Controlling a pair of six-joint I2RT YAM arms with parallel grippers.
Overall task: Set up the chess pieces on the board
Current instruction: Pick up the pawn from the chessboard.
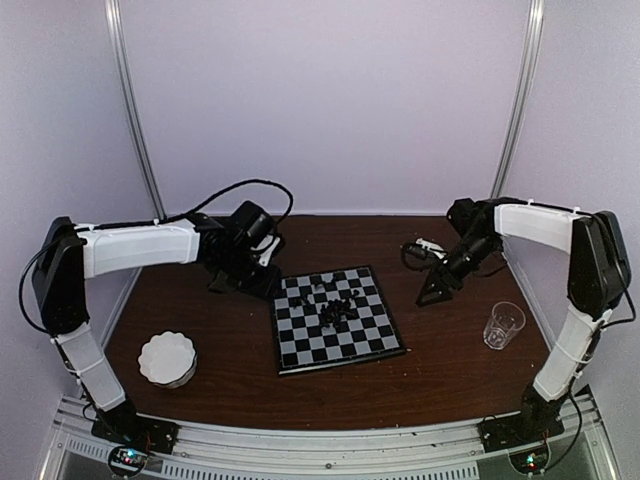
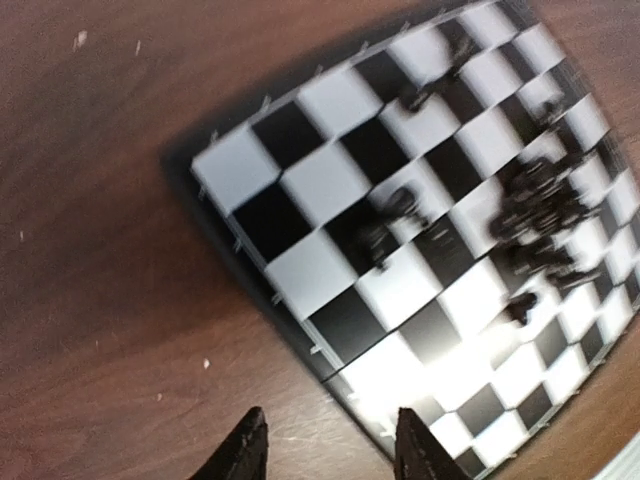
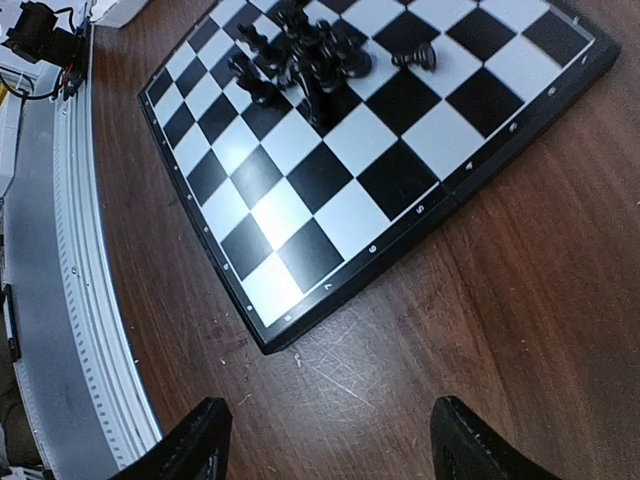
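Note:
The board (image 1: 300, 350) lies flat in the middle of the brown table. Several tiny black chess pieces (image 1: 338, 311) are bunched together near its centre, some lying down, one or two apart toward the far-left squares. My left gripper (image 1: 256, 284) is open and empty, low by the board's far-left corner. In the left wrist view the gripper (image 2: 330, 452) hovers at the blurred board's (image 2: 320, 185) edge, with the pieces (image 2: 540, 215) to the right. My right gripper (image 1: 432, 293) is open and empty, just right of the board. In the right wrist view the gripper (image 3: 330, 440) is over bare table beside a board (image 3: 300, 210) corner, with the pieces (image 3: 310, 55) beyond.
A round white scalloped dish (image 1: 167, 358) sits at the near left. A clear glass (image 1: 503, 324) stands at the near right. A small white camera mount with cables (image 1: 425, 247) is part of my right wrist. A metal rail (image 1: 320, 440) runs along the near edge and shows in the right wrist view (image 3: 50, 300).

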